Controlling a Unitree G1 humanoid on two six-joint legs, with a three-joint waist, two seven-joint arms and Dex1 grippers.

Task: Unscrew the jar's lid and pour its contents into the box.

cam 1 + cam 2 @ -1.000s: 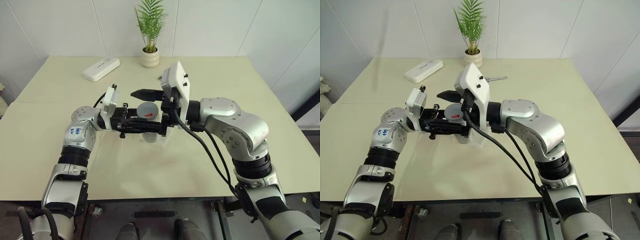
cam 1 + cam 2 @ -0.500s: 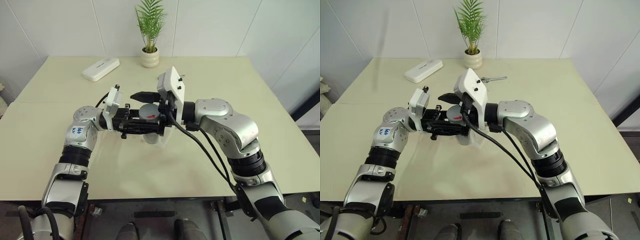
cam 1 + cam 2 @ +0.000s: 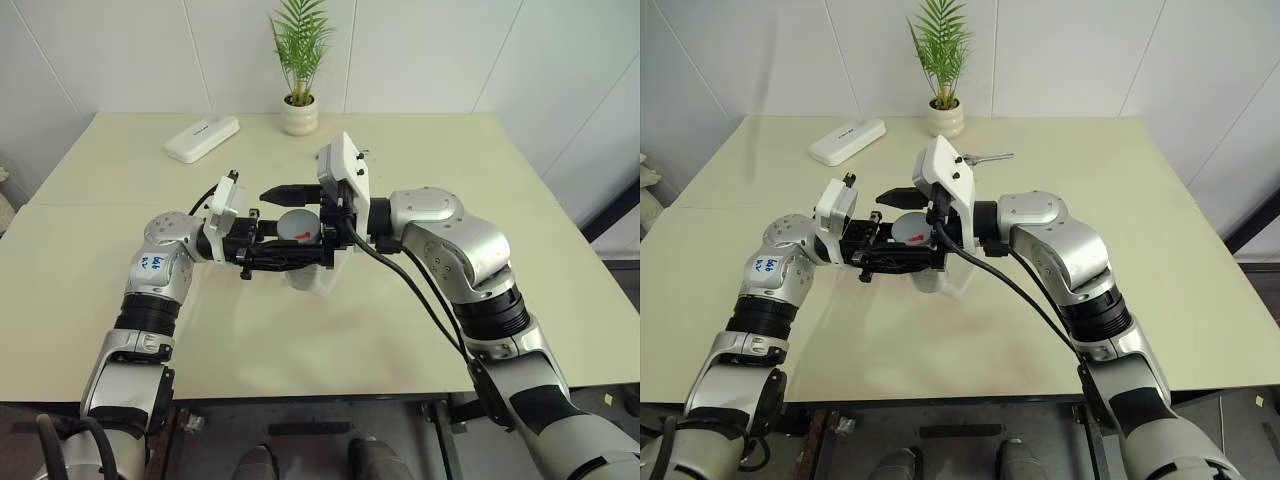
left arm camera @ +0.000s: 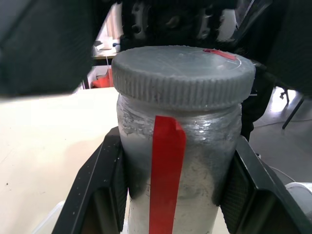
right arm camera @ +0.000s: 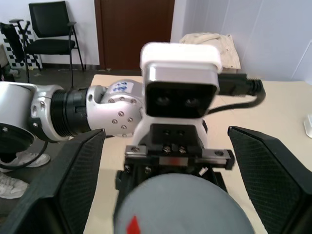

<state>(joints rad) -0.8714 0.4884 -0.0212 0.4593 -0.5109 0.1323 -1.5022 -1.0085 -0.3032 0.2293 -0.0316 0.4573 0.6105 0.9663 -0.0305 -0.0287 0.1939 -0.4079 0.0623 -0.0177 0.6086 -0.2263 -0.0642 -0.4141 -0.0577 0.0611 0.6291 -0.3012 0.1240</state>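
Jar [image 4: 170, 161] base cut off at the frame edge; contents unseen behind frosted wall — box [image 3: 318, 283] mostly hidden under claws

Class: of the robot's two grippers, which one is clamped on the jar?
The left gripper: its jaws press the sides of the jar below the lid. The right gripper has its jaws spread wide on either side of the lid, not gripping it.

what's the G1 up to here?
It is part-way into opening a jar. The left gripper is shut on the jar, holding it upright above the clear box on the table. The lid is still on. The right gripper is open, with a finger on either side of the lid, not yet closed on it. Nothing has been poured. A plant pot and a white device sit at the far edge.
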